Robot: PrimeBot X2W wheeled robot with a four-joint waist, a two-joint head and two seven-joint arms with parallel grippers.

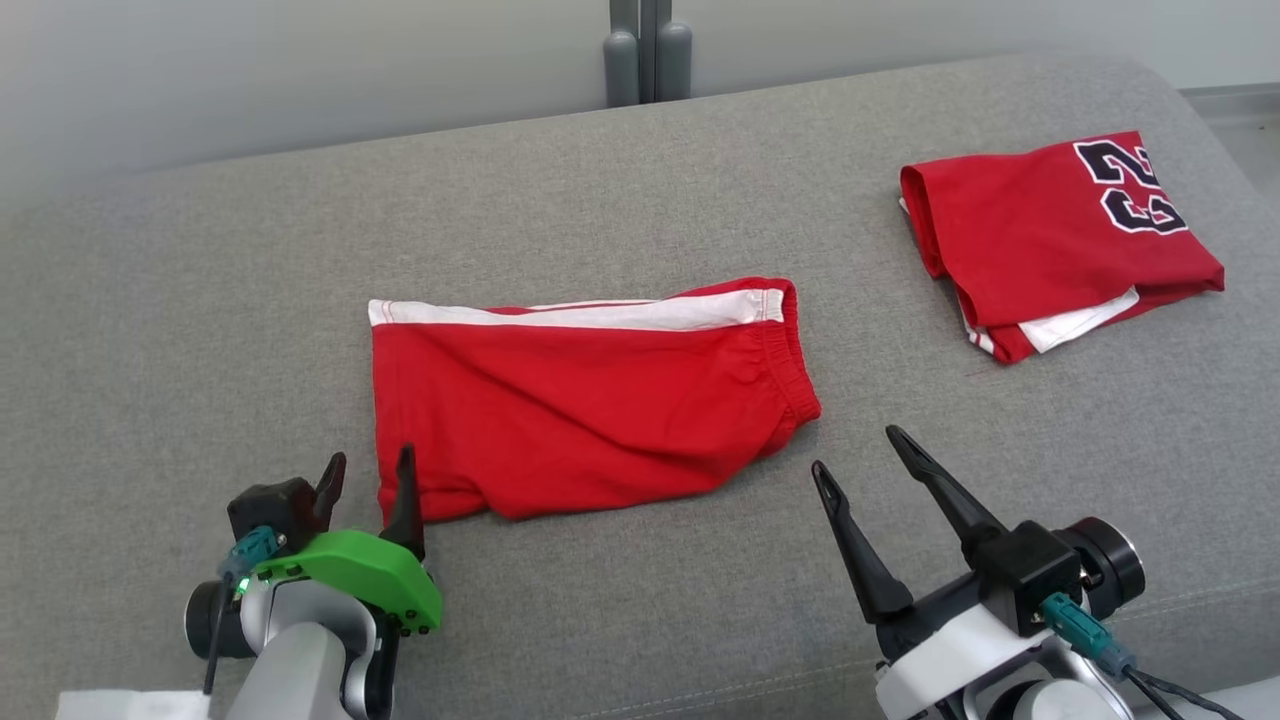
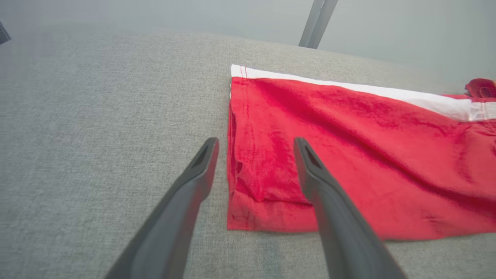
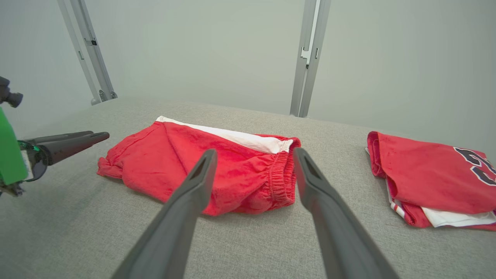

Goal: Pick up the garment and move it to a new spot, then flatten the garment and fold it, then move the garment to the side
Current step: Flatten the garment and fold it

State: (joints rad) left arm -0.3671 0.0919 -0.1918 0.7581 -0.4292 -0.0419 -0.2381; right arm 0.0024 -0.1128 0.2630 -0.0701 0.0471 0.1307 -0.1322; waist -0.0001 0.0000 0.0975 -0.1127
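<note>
The garment [image 1: 590, 400] is a pair of red shorts with a white side stripe, folded in half and lying flat on the grey cushion [image 1: 620, 190], waistband to the right. My left gripper [image 1: 368, 473] is open at the shorts' near left corner, one finger over the hem [image 2: 267, 209] and the other over bare cushion. My right gripper [image 1: 852, 450] stands open just in front of the waistband [image 3: 285, 178], apart from the cloth. In the right wrist view the left gripper's fingers [image 3: 73, 140] show at the left edge, beside the shorts [image 3: 217, 170].
A folded red jersey [image 1: 1050, 240] with dark numbers and white trim lies at the back right of the cushion, also seen as the jersey [image 3: 434, 178] in the right wrist view. A grey post [image 1: 646, 50] stands behind the cushion against a pale wall.
</note>
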